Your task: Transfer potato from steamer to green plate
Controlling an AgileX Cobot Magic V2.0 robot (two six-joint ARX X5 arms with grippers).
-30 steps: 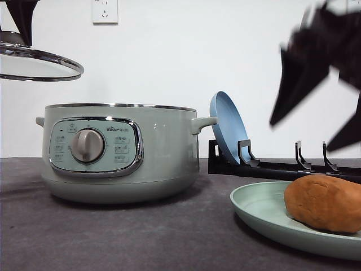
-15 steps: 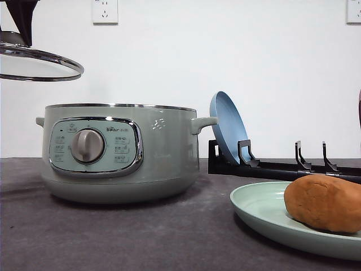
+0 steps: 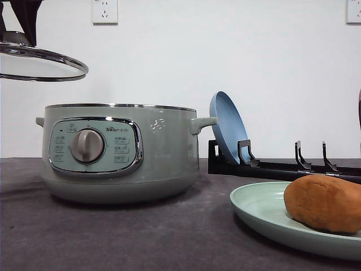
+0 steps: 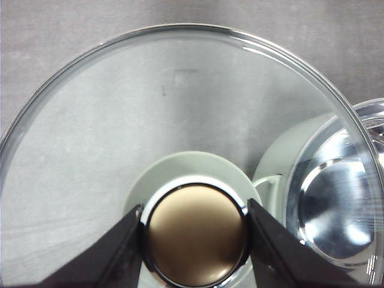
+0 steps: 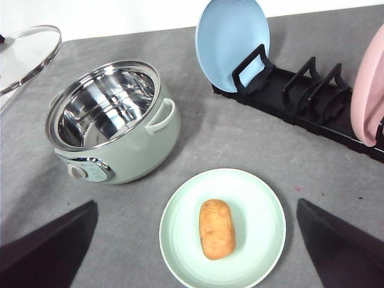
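Fingers [image 4: 129,243] of the left gripper [image 4: 195,240] clamp the knob of the glass lid [image 3: 42,59], held aloft at upper left of the front view. Below sits the open steamer [image 3: 118,152]. Right of it, a blue plate [image 3: 228,127] leans in a black rack [image 3: 282,166]. At lower right, the potato [image 3: 324,202] lies on the green plate [image 3: 259,212]. Right gripper [image 5: 198,264] fingers are spread wide, released.

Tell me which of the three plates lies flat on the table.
The green plate, pale mint, lies flat with the potato on it. The blue plate and the pink plate both stand on edge in the black rack.
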